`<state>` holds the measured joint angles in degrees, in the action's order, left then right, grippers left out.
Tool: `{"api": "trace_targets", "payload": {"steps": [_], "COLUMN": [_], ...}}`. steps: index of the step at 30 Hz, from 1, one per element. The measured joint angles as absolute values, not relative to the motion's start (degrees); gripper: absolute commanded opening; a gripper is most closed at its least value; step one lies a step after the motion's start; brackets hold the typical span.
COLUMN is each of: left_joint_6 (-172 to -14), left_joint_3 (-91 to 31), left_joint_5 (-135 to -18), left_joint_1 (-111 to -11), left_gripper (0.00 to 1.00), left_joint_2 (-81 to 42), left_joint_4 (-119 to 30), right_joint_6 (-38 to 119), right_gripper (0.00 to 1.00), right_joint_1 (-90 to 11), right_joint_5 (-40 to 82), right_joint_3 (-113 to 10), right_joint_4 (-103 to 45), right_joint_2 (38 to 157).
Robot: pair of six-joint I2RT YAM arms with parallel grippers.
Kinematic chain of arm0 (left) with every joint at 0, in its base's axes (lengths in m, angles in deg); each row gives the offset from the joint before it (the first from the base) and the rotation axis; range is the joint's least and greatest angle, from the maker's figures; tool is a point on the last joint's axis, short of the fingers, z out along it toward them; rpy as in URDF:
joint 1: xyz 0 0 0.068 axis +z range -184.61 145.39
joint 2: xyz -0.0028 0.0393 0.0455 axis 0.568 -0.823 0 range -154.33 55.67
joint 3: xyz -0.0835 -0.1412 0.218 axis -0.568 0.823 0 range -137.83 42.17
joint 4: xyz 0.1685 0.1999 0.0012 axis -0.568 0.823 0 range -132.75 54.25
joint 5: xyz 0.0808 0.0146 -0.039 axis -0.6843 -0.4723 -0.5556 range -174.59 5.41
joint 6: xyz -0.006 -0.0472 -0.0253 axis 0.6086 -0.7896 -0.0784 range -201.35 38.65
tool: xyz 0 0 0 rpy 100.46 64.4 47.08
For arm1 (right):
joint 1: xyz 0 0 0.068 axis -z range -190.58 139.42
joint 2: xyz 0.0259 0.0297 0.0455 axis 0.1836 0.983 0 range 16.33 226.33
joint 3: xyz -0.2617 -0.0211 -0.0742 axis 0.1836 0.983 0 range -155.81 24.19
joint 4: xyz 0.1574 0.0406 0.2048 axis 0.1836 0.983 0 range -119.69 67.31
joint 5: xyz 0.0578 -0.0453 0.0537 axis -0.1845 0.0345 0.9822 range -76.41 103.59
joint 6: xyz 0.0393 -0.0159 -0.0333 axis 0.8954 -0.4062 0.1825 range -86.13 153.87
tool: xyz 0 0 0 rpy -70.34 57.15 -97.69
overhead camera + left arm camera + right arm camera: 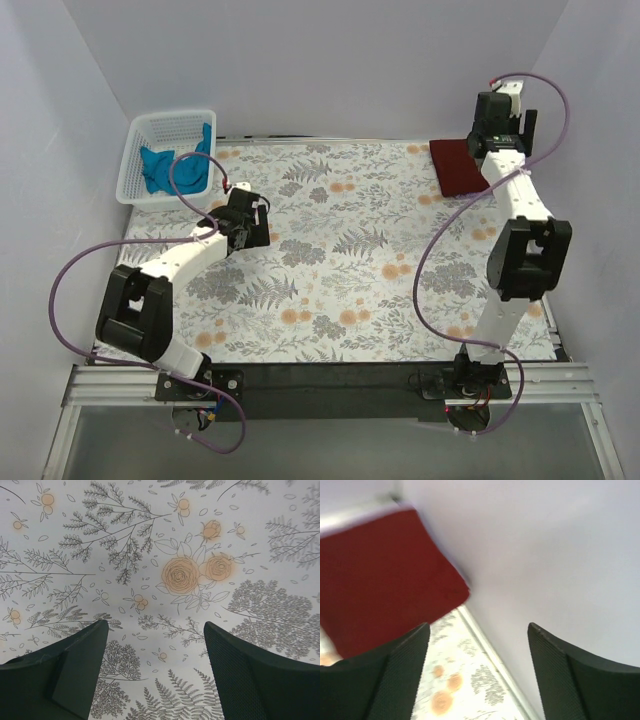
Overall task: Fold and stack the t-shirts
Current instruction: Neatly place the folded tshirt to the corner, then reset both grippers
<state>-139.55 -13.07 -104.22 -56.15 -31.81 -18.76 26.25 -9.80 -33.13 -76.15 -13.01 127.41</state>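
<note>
**Checking how the shirts will handle and how they lie**

Both tools are moving. The left gripper (156,630) hangs over the floral cloth (340,260) with its fingers apart and nothing between them. The right gripper (479,630) is at the far right corner, fingers likewise apart and empty.

The maroon t-shirt (455,170) lies folded flat at the far right of the table, its right part hidden under the right arm. The teal t-shirt (165,168) is bunched inside the white basket (170,117) at the far left. We see a lavender edge beneath the maroon shirt.

Handling, as we judge it:
- The fabric is light, soft and limp, so it will sag and drag when lifted.
- It is not fragile.
- It is best pinched at an edge or a raised ridge, with the cloth beneath left alone.
- For the teal shirt, we would take the fold that rides up the basket's right wall.

Orientation:
- The maroon rectangle appears to run its long axis left-to-right, slightly skewed.
- The teal heap shows no clear axis, and we cannot make out its collar or hem.
</note>
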Motion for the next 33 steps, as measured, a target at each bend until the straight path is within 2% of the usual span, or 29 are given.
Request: {"api": "trace_targets", "payload": {"steps": [5, 6, 7, 13, 20, 22, 25, 33], "left_joint_6": [-141.21, -141.6, -142.13, -145.45, -148.57, -149.32, -150.52, -152.84], "left_joint_3": [-13.07, -13.09, -13.2, -15.69, -16.85, -15.8, -12.33, -0.57], "left_joint_5": [-102.76, -102.52, -102.24, -101.71, -102.83, -103.66, -104.68, -105.08], "left_joint_1": [-56.15, -56.15, -56.15, -56.13, -56.13, -56.13, -56.13, -56.13], "left_gripper": [0.77, 0.77, 0.77, 0.78, 0.81, 0.86, 0.92, 0.93], "left_joint_2": [-25.3, -23.71, -21.74, -6.37, 15.35, 21.04, 28.86, 43.85], "left_joint_4": [-18.5, -18.22, -17.47, -11.64, -7.44, -6.41, -5.08, -5.21], "right_joint_6": [32.39, 33.36, 34.32, 38.14, 40.92, 41.16, 40.96, 38.43], "right_gripper": [0.91, 0.97, 0.98, 0.98, 0.98, 0.98, 0.98, 0.98], "right_joint_1": [-14.41, -15.0, -15.27, -14.39, -15.44, -17.04, -19.05, -20.9], "right_joint_5": [-24.72, -22.82, -20.41, -10.09, 0.9, 2.08, 2.17, -0.19], "right_joint_3": [-72.34, -70.79, -68.37, -53.5, -36.56, -31.49, -26.77, -19.84], "right_joint_4": [-8.04, -6.93, -6.47, -0.18, 0.74, 0.87, 1.42, 2.82], "right_joint_2": [110.19, 106.65, 102.89, 80.33, 54.43, 48.05, 42.85, 30.94]}}
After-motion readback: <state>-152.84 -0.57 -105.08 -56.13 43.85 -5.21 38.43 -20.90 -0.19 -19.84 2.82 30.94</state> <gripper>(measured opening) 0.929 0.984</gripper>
